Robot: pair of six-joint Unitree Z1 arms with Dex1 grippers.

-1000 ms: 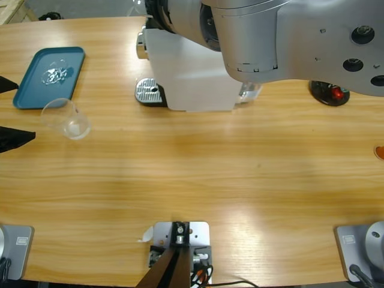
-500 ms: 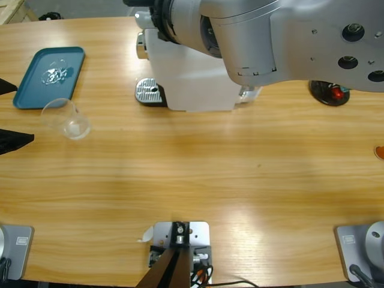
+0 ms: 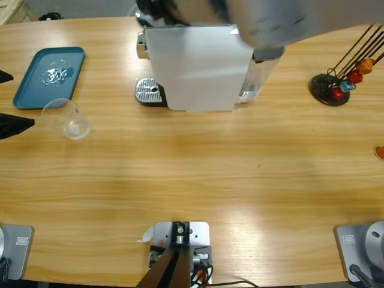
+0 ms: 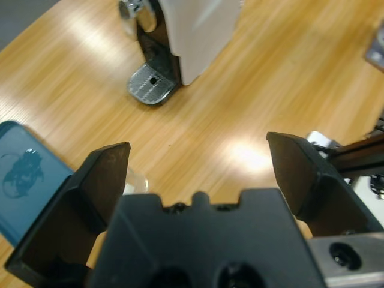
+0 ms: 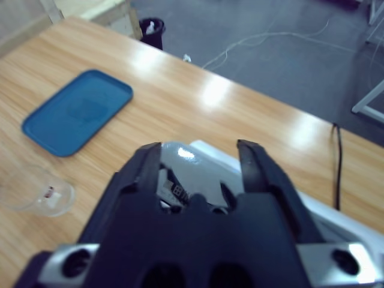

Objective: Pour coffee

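Observation:
A clear glass tumbler (image 3: 66, 118) stands upright on the wooden table just right of my left gripper (image 3: 20, 99), whose black jaws stand wide open at the left edge. Along those jaws (image 4: 198, 150) the left wrist view shows the glass rim (image 4: 135, 179) by the left jaw. The white coffee machine (image 3: 192, 66) stands at the back with its metal drip tray (image 3: 149, 91) bare. My right gripper (image 5: 199, 149) hovers open over the machine's silver top (image 5: 180, 157). Its arm (image 3: 270, 21) is a blur over the machine. No coffee is visible.
A blue tray (image 3: 49, 77) with a small clear item lies at the back left, behind the glass. A black capsule stand (image 3: 336, 87) with red, orange and blue capsules stands at the back right. A water tank (image 3: 255, 81) sits on the machine's right side.
The big silver arm has swung up off the machine's right side, uncovering the capsule stand and the water tank. The left gripper and the glass have hardly moved.

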